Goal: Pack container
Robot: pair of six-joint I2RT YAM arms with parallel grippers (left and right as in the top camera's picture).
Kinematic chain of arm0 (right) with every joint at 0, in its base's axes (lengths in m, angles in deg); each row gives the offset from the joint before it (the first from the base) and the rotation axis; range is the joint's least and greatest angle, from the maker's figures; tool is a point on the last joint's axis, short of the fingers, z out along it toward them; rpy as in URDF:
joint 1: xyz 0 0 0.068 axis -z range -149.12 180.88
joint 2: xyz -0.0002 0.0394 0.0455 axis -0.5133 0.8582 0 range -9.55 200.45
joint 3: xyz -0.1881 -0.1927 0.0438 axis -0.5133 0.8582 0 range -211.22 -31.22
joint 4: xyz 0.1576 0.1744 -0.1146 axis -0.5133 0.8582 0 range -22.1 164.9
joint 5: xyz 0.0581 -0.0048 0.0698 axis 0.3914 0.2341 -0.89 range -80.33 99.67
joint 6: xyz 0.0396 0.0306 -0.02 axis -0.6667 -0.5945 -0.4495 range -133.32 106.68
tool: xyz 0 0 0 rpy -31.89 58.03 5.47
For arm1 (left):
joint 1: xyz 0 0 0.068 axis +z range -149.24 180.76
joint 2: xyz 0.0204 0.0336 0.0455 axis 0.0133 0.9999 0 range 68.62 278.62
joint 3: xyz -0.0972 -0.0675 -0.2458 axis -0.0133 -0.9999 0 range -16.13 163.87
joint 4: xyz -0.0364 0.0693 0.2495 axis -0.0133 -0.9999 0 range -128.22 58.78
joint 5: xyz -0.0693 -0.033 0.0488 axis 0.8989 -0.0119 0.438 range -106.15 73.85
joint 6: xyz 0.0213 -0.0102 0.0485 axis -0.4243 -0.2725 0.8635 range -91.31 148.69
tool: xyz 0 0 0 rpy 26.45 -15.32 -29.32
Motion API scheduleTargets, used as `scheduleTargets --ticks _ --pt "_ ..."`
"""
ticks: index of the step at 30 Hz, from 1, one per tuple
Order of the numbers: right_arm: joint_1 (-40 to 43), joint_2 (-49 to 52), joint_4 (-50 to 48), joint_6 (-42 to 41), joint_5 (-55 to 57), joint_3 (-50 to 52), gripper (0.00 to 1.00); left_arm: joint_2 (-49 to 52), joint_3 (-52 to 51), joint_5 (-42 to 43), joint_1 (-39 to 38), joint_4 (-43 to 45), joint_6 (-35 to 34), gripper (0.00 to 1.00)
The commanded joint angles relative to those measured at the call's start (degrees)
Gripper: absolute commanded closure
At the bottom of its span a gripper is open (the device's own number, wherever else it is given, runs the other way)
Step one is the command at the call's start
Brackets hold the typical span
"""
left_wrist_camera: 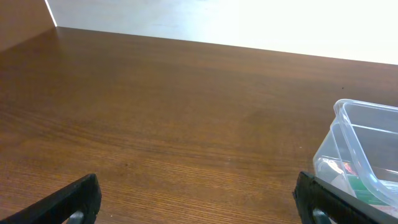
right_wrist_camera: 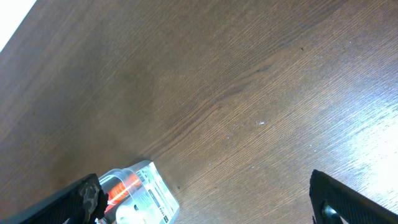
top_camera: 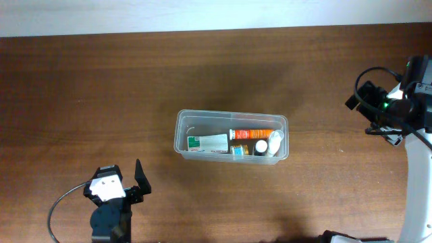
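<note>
The clear plastic container (top_camera: 229, 113) is sitting mid-table, holding a white-and-green carton (top_camera: 208, 142) and an orange tube (top_camera: 250, 133); the left gripper (left_wrist_camera: 198, 200) and right gripper (right_wrist_camera: 208, 198) are hanging wide open, empty, well apart from it

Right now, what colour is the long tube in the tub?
The tube is orange, clearest in the overhead view.

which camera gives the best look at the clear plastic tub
Overhead: the container shows whole, with all four corners in frame. The left wrist view catches only one rounded corner of it at the right edge. The right wrist view catches only one end at the bottom left.
</note>
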Motion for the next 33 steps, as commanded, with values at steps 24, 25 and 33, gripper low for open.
scheduleTargets --ticks 24,25,33 --pt "-13.57 -53.68 -31.56 26.56 -0.15 50.88 0.01 -0.72 -0.55 0.59 0.39 0.2 0.11 0.0" --pt "-13.57 -56.68 -32.04 26.56 -0.15 53.62 0.01 -0.72 -0.55 0.59 0.39 0.2 0.11 0.0" --pt "-13.46 -79.12 -33.44 26.58 0.52 71.14 0.02 -0.72 -0.55 0.59 0.39 0.2 0.11 0.0"
